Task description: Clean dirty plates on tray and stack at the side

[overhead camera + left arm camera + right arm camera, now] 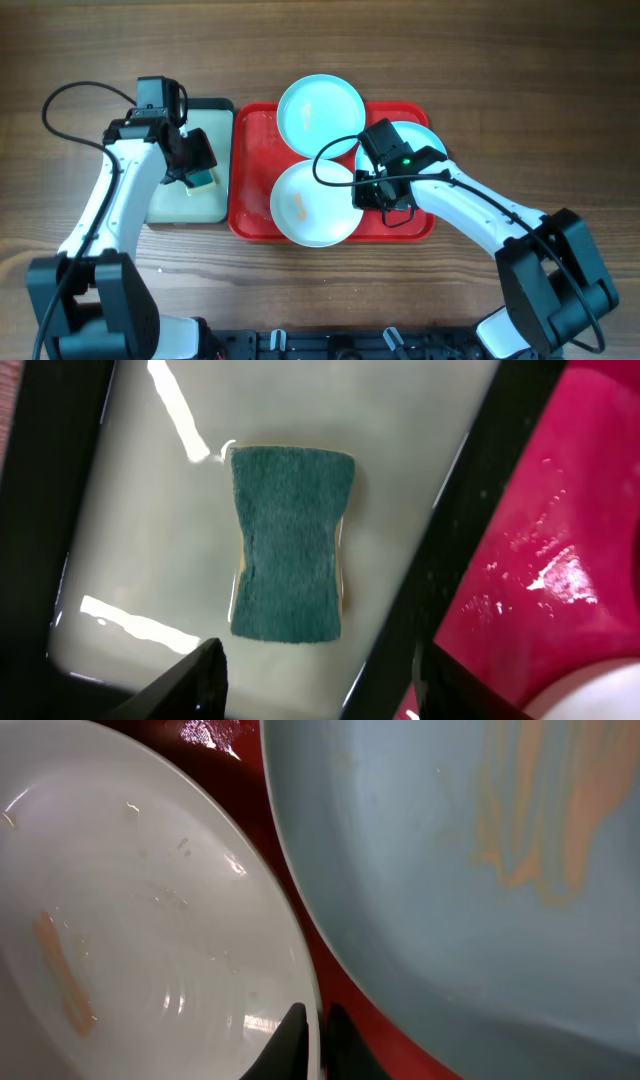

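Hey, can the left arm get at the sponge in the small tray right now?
Probably yes. The sponge lies flat and alone on the floor of the small tray. The left gripper hangs just above it with its jaws open, and nothing sits between them.

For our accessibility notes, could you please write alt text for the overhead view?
A red tray holds a white plate smeared orange, a blue plate behind it and another blue plate at the right. The right gripper meets the white plate's right rim; the left gripper hovers over a green sponge in a black-rimmed tray alongside.
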Controlling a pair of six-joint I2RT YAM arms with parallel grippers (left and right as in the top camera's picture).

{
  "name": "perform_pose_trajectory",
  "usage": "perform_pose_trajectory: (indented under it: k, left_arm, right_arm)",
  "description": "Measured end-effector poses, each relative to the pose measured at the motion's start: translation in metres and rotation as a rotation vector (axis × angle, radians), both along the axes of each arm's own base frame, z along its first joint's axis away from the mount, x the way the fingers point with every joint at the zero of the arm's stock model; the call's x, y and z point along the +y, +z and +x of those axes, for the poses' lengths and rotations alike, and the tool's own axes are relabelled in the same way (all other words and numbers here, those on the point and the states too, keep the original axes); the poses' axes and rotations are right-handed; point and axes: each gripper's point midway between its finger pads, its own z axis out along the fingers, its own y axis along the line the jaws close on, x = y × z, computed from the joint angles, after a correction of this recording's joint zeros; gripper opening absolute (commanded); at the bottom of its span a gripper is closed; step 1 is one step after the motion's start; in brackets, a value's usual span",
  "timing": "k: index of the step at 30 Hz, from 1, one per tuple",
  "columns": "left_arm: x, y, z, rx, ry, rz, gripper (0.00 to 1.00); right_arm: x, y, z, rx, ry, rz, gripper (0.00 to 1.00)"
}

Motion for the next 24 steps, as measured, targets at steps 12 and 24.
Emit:
perform_pose_trajectory:
  k: [12, 24]
  left_arm:
    - [0.014, -0.019, 0.015, -0.001, -0.056, 0.04, 0.37]
    - [0.015, -0.02, 0.015, 0.003, -0.082, 0.043, 0.34]
  right_arm:
    - [0.0, 0.0, 0.0, -0.001, 0.003, 0.0, 0.1]
    - [0.0, 0.0, 0.0, -0.001, 0.003, 0.0, 0.1]
